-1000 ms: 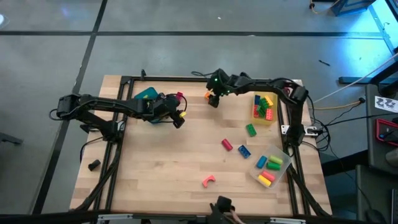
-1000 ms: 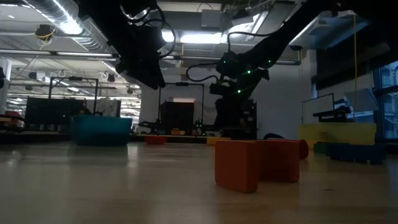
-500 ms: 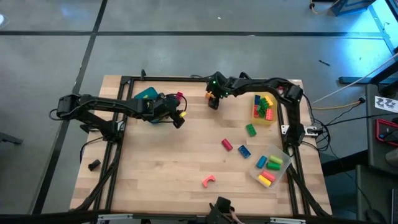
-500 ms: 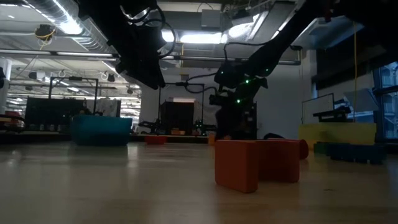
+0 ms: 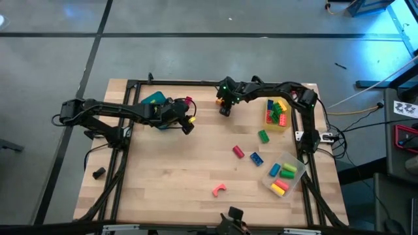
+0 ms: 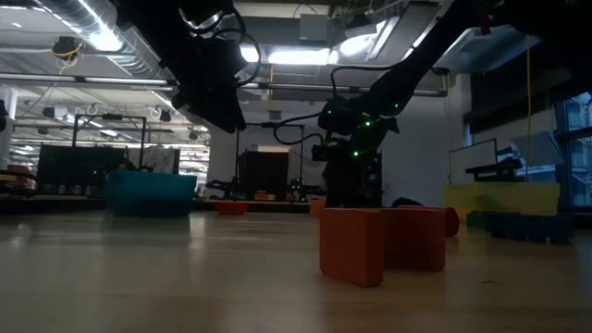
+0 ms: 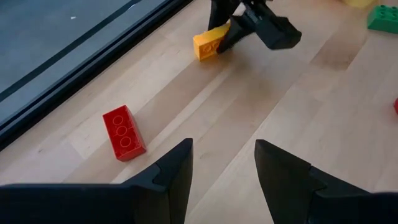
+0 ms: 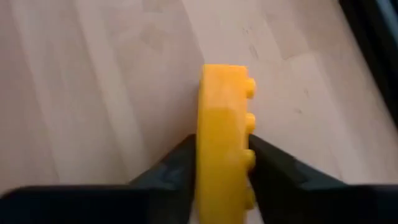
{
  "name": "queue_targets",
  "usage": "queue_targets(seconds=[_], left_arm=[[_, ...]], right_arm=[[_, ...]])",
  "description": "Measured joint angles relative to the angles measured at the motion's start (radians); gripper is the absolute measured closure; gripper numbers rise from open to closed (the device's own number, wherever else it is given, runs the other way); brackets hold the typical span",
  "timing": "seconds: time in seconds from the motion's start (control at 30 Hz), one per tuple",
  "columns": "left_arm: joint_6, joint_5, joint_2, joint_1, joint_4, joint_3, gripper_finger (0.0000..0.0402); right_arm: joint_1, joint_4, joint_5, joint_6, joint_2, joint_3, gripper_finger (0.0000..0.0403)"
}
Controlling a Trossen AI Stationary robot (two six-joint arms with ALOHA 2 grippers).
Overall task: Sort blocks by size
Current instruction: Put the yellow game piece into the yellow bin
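A yellow brick (image 5: pixel 218 99) lies on its side on the wood at the table's far middle, and my right gripper (image 5: pixel 225 109) is down on it, shut. A red brick (image 7: pixel 124 132) lies to its left, by the teal tray (image 5: pixel 153 98). My left gripper (image 5: pixel 189 125) hovers open above the table near that tray, nothing between its fingers. Loose blocks lie right of centre: a green one (image 5: pixel 263 136), a red cylinder (image 5: pixel 238 151), a blue one (image 5: pixel 256 158), and a pink arch (image 5: pixel 219 190) near the front. My right gripper pinches the yellow brick between its two fingers, one on the studded face (image 8: pixel 247 155) and one on the opposite face, at one end of the brick. The fingers slant down from above. The brick rests on the table on a long side, its other end (image 7: pixel 202 46) sticking out beyond the fingers.
A yellow tray (image 5: pixel 288 117) with several blocks stands at the far right. A clear tray (image 5: pixel 292 185) with several blocks stands at the near right. A dark frame rail (image 7: pixel 74 56) runs along the table's far edge, close behind both bricks. A small black lump (image 5: pixel 98 173) lies on the table's left side.
My right gripper has come down to the table at the yellow brick, with a small shift toward the near edge. My left gripper and the other blocks have kept still.
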Motion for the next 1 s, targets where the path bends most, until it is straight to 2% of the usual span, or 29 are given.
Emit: queue_targets(seconds=[0.07, 0.17, 0.47, 0.83, 1.0], left_arm=[[0.0, 0.0, 0.0, 0.0, 0.0, 0.0, 0.0245], [0.0, 0.0, 0.0, 0.0, 0.0, 0.0, 0.0245], [0.0, 0.0, 0.0, 0.0, 0.0, 0.0, 0.0245], [0.0, 0.0, 0.0, 0.0, 0.0, 0.0, 0.0245], [0.0, 0.0, 0.0, 0.0, 0.0, 0.0, 0.0245]], right_arm=[[-0.001, -0.046, 0.005, -0.004, -0.012, 0.014, 0.0307], [-0.003, -0.173, 0.009, -0.029, -0.035, 0.07, 0.0307], [-0.001, -0.667, 0.142, -0.059, -0.128, 0.263, 0.0307], [-0.001, -1.065, 0.109, -0.007, -0.252, 0.269, 0.0303], [-0.001, -1.21, 0.16, 0.019, -0.306, 0.269, 0.0303]])
